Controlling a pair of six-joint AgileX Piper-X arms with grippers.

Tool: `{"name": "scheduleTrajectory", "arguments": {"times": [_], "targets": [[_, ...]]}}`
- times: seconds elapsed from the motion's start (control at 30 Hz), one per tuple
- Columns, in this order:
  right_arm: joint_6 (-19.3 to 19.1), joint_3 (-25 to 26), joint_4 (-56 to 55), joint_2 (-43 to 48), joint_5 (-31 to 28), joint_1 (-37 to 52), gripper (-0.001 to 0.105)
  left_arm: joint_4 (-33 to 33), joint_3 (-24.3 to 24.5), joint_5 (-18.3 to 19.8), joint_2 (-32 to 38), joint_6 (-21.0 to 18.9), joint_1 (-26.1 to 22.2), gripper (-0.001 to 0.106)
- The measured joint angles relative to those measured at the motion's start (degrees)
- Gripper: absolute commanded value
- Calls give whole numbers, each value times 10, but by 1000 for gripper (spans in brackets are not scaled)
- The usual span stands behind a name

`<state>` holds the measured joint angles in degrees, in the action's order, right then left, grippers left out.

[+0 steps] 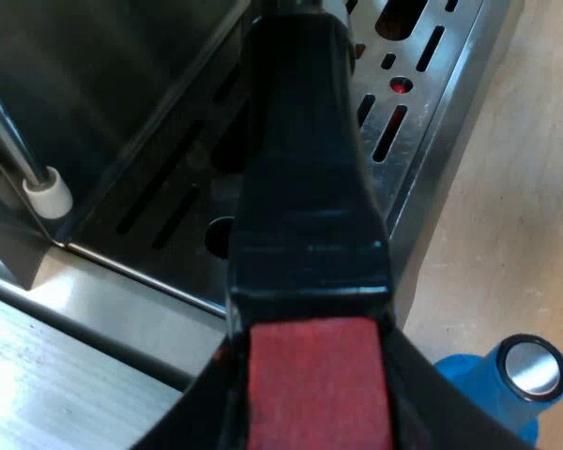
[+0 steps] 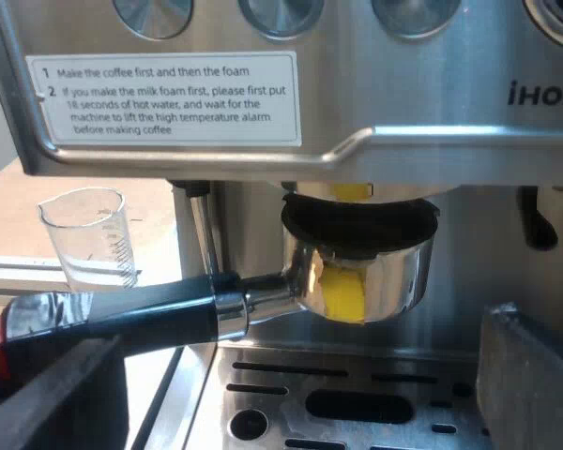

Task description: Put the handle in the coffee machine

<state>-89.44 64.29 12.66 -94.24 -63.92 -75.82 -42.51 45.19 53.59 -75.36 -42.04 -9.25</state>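
Sitting right under the brew head of the espresso machine (image 2: 432, 141), the metal holder (image 2: 361, 272) has its dark handle (image 2: 150, 314) sticking out level across the machine's front. The basket is not seated in the machine. The left gripper (image 1: 310, 422) has its jaws clamped on the handle near its red end (image 1: 314, 384), with a blue tamper (image 1: 507, 384) on the desk (image 1: 525, 187) just beside the machine's base. The right gripper (image 2: 291, 403) hangs before the machine's drip tray (image 2: 357, 394), jaws wide apart with nothing between them, and a measuring glass (image 2: 89, 239) stands beside the machine.
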Motion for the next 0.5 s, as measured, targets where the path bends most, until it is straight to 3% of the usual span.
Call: {"name": "scheduleTrajectory", "arguments": {"times": [0.5], "targets": [[0,0,0,0,0,0,77,-12,27,7,13,-10,0,0]]}}
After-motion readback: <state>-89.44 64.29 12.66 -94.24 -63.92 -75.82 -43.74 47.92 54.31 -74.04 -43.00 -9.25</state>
